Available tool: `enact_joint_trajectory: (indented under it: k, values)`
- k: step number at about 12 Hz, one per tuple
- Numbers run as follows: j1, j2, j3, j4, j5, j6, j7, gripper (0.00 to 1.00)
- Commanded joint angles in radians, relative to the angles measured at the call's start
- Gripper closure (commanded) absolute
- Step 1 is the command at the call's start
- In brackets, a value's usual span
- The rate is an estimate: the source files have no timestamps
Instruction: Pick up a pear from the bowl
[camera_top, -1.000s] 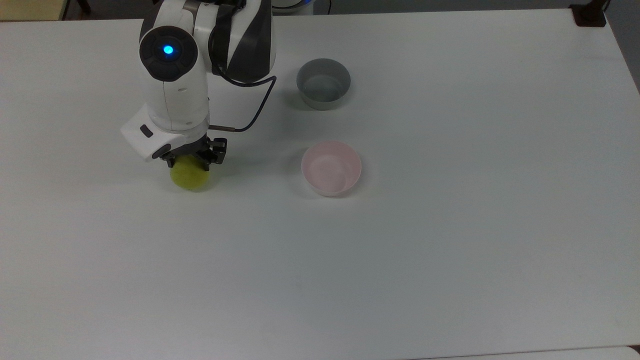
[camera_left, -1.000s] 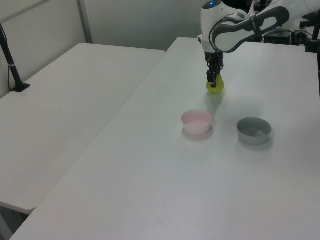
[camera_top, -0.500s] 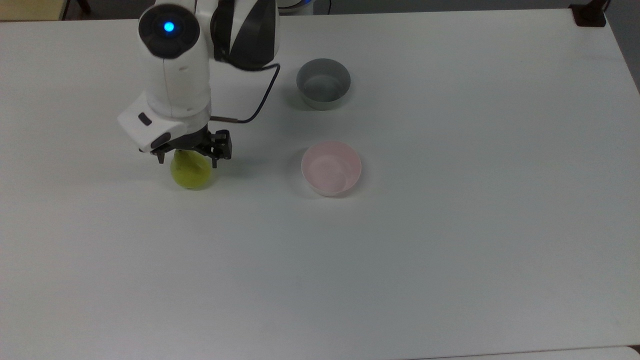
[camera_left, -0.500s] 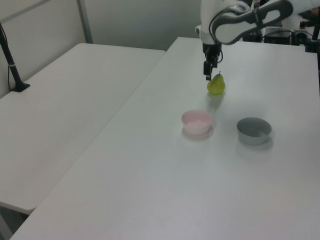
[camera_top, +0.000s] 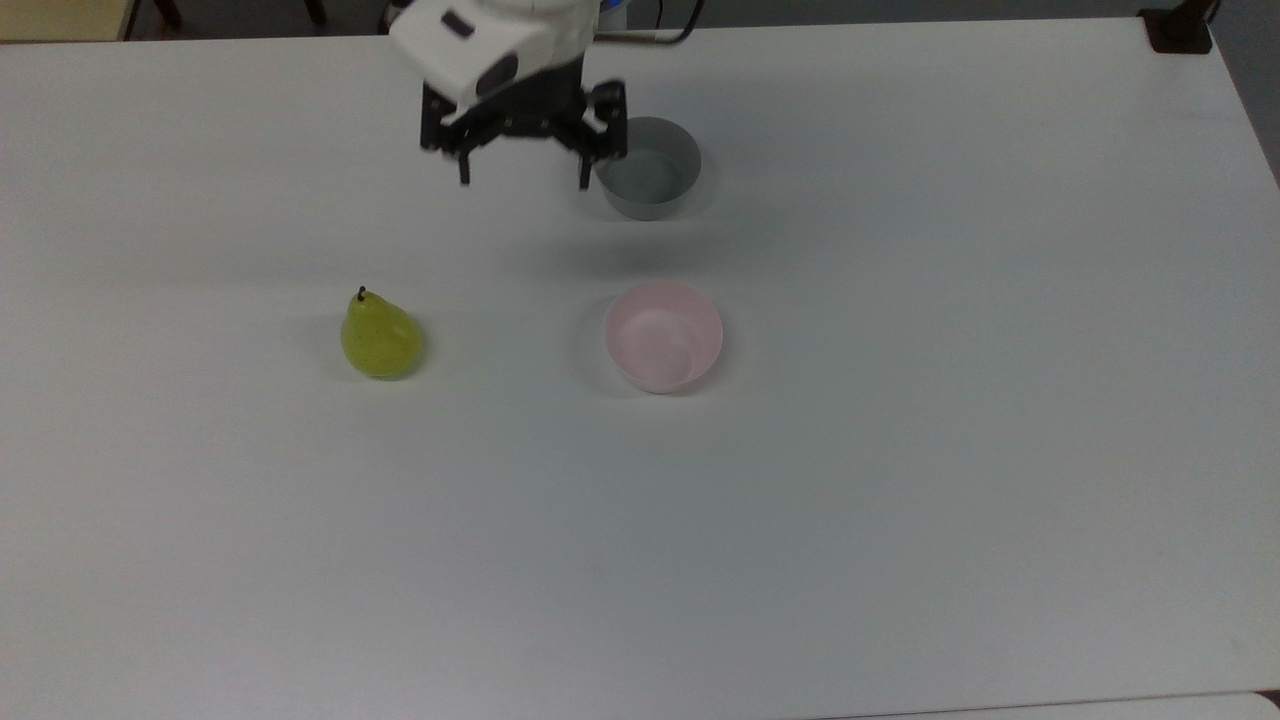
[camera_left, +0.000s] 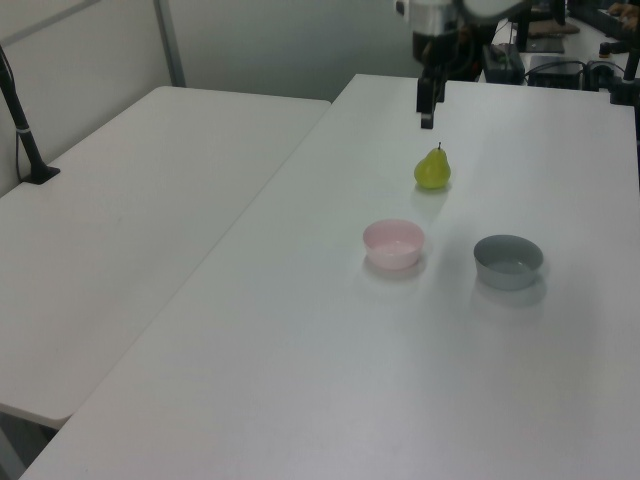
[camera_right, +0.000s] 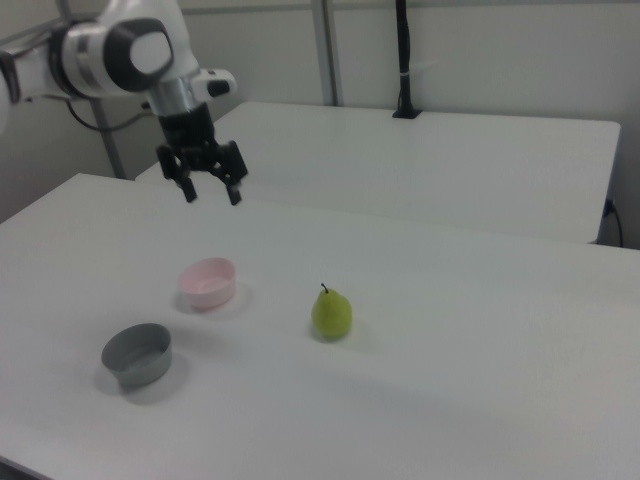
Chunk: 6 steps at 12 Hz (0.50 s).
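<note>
One small yellow-green pear (camera_top: 380, 340) stands upright on the white desk (camera_top: 900, 480), left of centre in the top view, well apart from one pale pink bowl (camera_top: 663, 335) and one grey bowl (camera_top: 647, 166). The hand (camera_top: 524, 182), spread and empty, has lifted away toward the upper frame since releasing it.

**Pear out on the worktop, bowls off to the side**

In the top view, the pear (camera_top: 380, 340) stands upright on the worktop (camera_top: 900, 500), well apart to the top view's left of the bowl (camera_top: 662, 336). Behind that bowl sits the second bowl (camera_top: 647, 167). The gripper (camera_top: 523, 178) hangs above, jaws spread, beside the second bowl.
</note>
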Motion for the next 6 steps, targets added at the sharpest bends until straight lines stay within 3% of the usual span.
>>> enact_joint_trajectory:
  k: [1, 6]
  values:
    - [0.002, -0.109, -0.007, -0.045, 0.056, -0.096, 0.014, 0.0]
    - [-0.013, -0.136, -0.012, -0.054, 0.067, -0.093, 0.044, 0.0]
